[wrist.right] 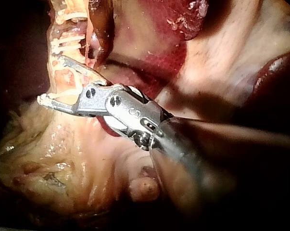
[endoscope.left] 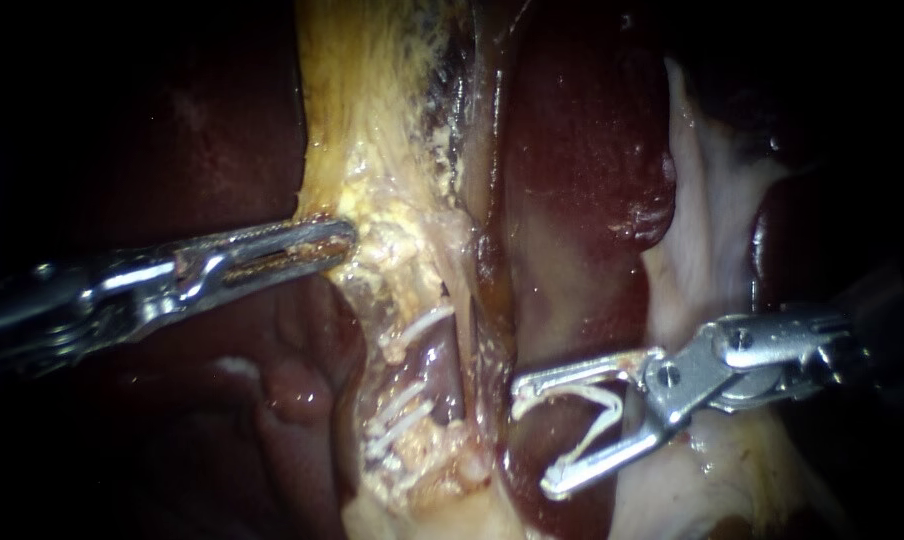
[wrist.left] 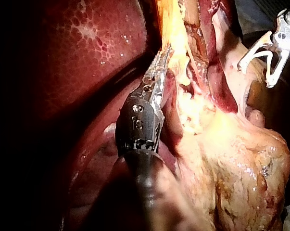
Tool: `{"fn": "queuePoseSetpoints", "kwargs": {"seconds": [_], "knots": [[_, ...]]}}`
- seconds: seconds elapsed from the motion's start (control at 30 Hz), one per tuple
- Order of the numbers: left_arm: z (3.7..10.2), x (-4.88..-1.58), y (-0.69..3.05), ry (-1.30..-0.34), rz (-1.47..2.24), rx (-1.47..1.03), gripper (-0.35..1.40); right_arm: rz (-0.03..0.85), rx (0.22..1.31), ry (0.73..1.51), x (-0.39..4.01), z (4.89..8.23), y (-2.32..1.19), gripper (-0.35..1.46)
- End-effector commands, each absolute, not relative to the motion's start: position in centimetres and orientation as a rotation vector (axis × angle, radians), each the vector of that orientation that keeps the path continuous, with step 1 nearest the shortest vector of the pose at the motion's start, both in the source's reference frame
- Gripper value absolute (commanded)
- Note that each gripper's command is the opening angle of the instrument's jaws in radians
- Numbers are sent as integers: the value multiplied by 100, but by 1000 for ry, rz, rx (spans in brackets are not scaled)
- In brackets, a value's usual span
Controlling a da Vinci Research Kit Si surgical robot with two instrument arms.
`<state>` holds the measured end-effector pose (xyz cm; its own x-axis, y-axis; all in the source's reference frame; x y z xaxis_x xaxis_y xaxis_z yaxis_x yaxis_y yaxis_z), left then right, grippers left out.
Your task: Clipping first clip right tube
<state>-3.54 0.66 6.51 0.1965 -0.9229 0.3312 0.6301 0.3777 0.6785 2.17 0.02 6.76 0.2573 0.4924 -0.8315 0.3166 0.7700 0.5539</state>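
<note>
My right tool comes in from the right with its jaws wide apart. A white clip sits between them, bent open in a V, with one leg lying along each jaw, so the tool is carrying the clip and nothing else. The jaws hang over dark red liver.

The right tube, as far as I can make it out, is the brownish strand running down just beyond the tip of the right tool's upper jaw. It is close beside that tip but outside the jaws, and the clip is not around it. One step farther from the right tool lies a second tube, which has white clips across it.

My left tool is well apart from the right tool, on the far side of both tubes. Its jaws are together, clamped on the edge of the yellow fat above the clipped tube.
</note>
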Motion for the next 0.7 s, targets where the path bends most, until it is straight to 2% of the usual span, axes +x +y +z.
{"fn": "queuePoseSetpoints", "kwargs": {"seconds": [0.03, 0.23, 0.37, 0.47, 0.57, 0.7], "knots": [[650, -354, 66, -793, -1138, 441, -35, 135, 738, 1341, 218, 675, 2, 60], [620, -343, 76, -786, -1145, 449, -35, 133, 758, 1336, 226, 685, -6, 60], [592, -326, 89, -807, -1166, 435, -35, 223, 841, 1286, 241, 702, -7, 60], [571, -317, 96, -817, -1185, 430, -35, 254, 903, 1219, 248, 720, -9, 58], [553, -314, 99, -833, -1186, 424, -35, 270, 921, 1165, 256, 738, -6, 57], [536, -315, 99, -845, -1172, 414, -35, 292, 930, 1149, 261, 756, 5, 57]]}}
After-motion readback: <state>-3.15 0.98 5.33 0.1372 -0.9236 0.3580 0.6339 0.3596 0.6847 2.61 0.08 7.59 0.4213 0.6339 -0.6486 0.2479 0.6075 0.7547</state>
